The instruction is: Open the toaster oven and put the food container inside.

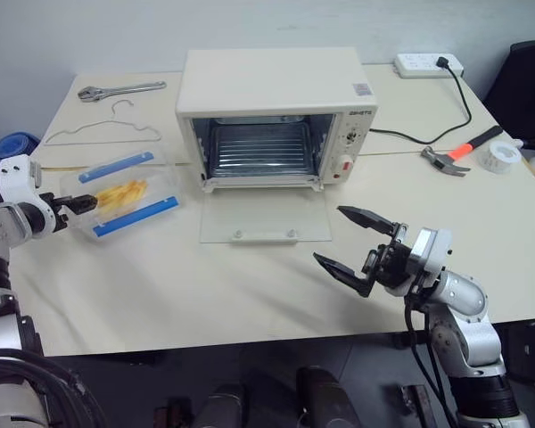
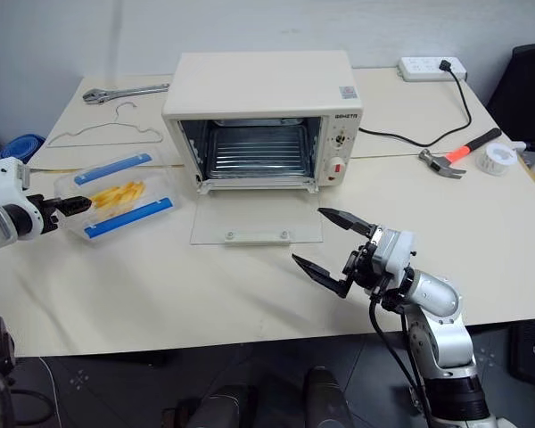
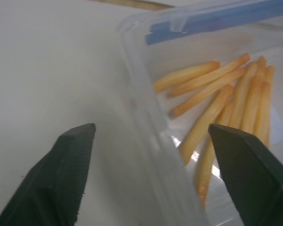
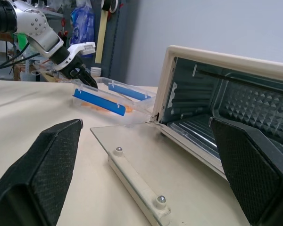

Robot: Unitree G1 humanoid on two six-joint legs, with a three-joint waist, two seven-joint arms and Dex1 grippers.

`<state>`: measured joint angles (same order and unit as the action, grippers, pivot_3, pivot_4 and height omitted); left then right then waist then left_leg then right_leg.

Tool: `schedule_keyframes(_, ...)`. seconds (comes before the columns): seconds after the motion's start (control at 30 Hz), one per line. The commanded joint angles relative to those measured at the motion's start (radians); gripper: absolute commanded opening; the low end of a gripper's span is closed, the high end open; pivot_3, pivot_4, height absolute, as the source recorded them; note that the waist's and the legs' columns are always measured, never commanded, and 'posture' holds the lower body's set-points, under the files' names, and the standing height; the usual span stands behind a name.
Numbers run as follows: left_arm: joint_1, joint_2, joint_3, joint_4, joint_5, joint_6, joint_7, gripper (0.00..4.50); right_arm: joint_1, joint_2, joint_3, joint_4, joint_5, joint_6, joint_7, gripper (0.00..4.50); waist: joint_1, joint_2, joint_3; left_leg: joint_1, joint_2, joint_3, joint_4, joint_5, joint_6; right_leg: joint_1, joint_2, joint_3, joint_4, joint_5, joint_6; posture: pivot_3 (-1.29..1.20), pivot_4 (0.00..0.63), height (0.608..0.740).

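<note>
My right gripper [image 1: 355, 242] hangs spread, empty | left gripper [image 3: 151, 155] spread astride clear blue-clipped plastic food container's [image 1: 125, 192] near wall, contact unclear | cream boxy toaster oven [image 1: 272, 107] open beside it, far interior dim.

Oven [image 1: 276, 94] door [image 1: 264, 217] lies flat on the table [image 1: 160, 285], cavity mouth wide open, wire rack inside w/ clear height above it. Straight ahead of right gripper [image 1: 353, 242] fingers: bare tabletop, then the door's front edge w/ handle under it. Fingers spread wide, nothing btwn them. Left gripper [image 1: 87, 205] fingertips at the near end wall of the food container [image 1: 129, 192]; the wall sits btwn the spread fingers, one finger [image 3: 61, 174] outside over bare table, the other over the box. Btwn container and door: narrow open strip of table. Behind container: wire hanger [image 1: 107, 129], wrench [image 1: 120, 89]. Beyond oven's knob side: cord [image 1: 410, 138], hammer [image 1: 455, 153], tape roll [image 1: 499, 156].
</note>
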<state>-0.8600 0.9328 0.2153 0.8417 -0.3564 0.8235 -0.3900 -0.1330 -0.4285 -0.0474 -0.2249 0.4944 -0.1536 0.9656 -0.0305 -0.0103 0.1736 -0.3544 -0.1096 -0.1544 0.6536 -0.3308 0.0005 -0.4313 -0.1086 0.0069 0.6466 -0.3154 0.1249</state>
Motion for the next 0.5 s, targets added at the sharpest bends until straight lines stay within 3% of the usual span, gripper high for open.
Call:
schedule_keyframes(0.03, -0.054, 0.025, 0.004, 0.054, 0.041, -0.041, -0.035, 3.03, 0.008, 0.003, -0.012, -0.049, -0.004, -0.017, -0.026, 4.5, 0.005, 0.0, 0.0, 0.0, 0.0, 0.0, 0.0, 0.0, 0.0, 0.0, 0.0, 0.0, 0.0, 0.0, 0.0, 0.0, 0.15, 0.74)
schedule_keyframes(0.2, -0.087, 0.017, 0.019, 0.106, 0.069, -0.069, -0.047, 1.44, 0.008, 0.0, -0.019, -0.057, -0.024, -0.024, -0.056, 4.5, 0.005, 0.0, 0.0, 0.0, -0.001, 0.0, 0.001, 0.0, 0.0, 0.0, 0.0, 0.0, 0.001, 0.0, 0.0, 0.0, 0.15, 0.74)
schedule_keyframes(0.37, -0.097, 0.053, 0.022, 0.069, 0.071, -0.058, -0.113, 0.15, 0.007, -0.014, -0.023, -0.056, -0.026, -0.017, -0.063, 4.5, 0.003, -0.001, 0.0, 0.0, -0.001, 0.0, 0.001, 0.0, 0.0, 0.0, 0.0, 0.001, 0.002, 0.0, 0.0, 0.0, 0.15, 0.74)
schedule_keyframes(0.5, -0.052, 0.098, 0.012, -0.109, 0.055, 0.042, -0.195, 0.11, 0.008, -0.029, -0.032, -0.042, -0.019, -0.016, -0.055, 4.5, 0.003, -0.002, 0.001, -0.001, -0.001, 0.0, 0.001, 0.0, 0.0, -0.002, 0.0, 0.001, 0.006, 0.0, 0.0, 0.0, 0.15, 0.74)
